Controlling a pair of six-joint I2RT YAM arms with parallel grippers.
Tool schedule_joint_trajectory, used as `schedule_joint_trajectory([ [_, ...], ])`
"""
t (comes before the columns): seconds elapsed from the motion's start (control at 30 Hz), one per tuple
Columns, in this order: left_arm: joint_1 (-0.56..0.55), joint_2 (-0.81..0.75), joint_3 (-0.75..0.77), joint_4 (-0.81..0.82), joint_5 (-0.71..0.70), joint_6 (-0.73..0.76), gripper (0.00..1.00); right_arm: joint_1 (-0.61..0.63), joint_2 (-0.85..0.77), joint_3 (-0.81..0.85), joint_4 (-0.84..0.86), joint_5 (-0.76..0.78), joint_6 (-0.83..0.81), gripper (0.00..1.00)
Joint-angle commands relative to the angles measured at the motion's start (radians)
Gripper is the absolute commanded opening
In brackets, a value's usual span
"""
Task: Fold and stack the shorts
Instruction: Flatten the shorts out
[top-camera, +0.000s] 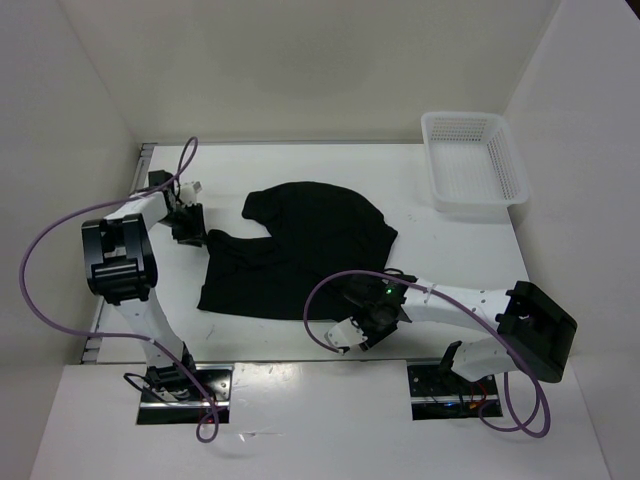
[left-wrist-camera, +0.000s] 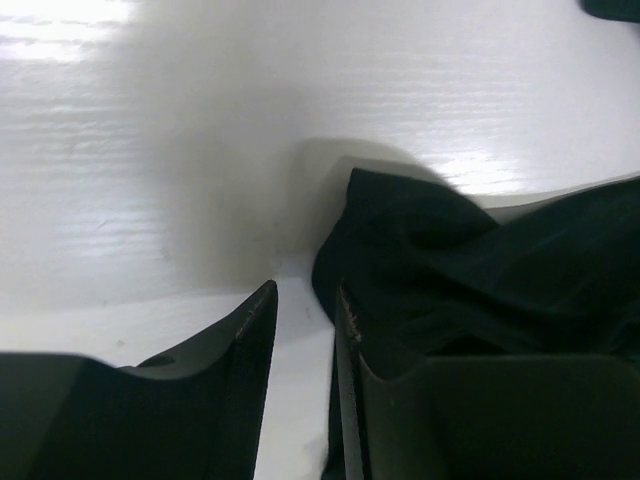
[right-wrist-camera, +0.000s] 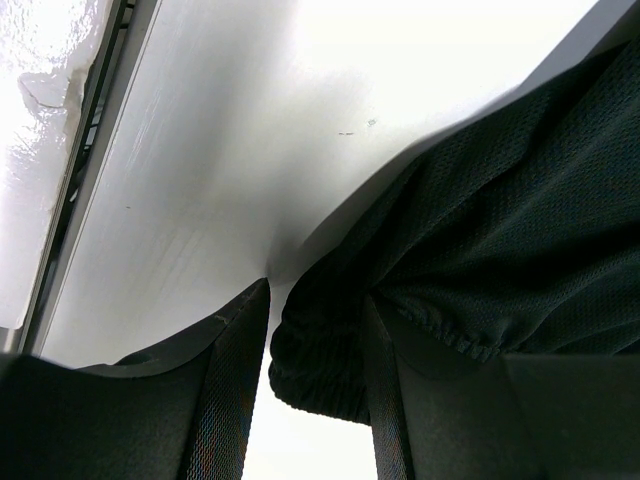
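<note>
The black shorts (top-camera: 300, 250) lie spread and rumpled in the middle of the white table. My left gripper (top-camera: 192, 225) is at their left edge. In the left wrist view the gripper (left-wrist-camera: 305, 290) is open with bare table between the fingers, and a corner of the shorts (left-wrist-camera: 450, 260) lies by the right finger (left-wrist-camera: 350, 340). My right gripper (top-camera: 362, 300) is at the near right edge of the shorts. In the right wrist view the gripper (right-wrist-camera: 316, 295) is open, with the gathered waistband (right-wrist-camera: 320, 360) between the fingers and a gap to the left finger (right-wrist-camera: 235, 370).
A white mesh basket (top-camera: 475, 205) stands at the far right corner of the table. Walls close in the table at the back and on both sides. A metal rail (right-wrist-camera: 75, 160) runs along the table's left edge. Purple cables loop beside both arms.
</note>
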Motion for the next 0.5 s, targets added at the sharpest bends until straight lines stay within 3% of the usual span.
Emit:
schedule_joint_trajectory([
  [0.0,0.002,-0.084,-0.034,0.045,-0.076,0.004,0.37,0.010,0.008,-0.018,-0.006,0.010,-0.017,0.47],
  [0.3,0.002,0.008,-0.017,0.042,0.083,0.004,0.40,0.010,0.008,-0.018,-0.006,0.028,-0.035,0.47],
  [0.47,0.002,0.030,-0.008,0.024,0.154,0.004,0.24,0.010,0.008,-0.027,-0.006,0.028,-0.044,0.47],
])
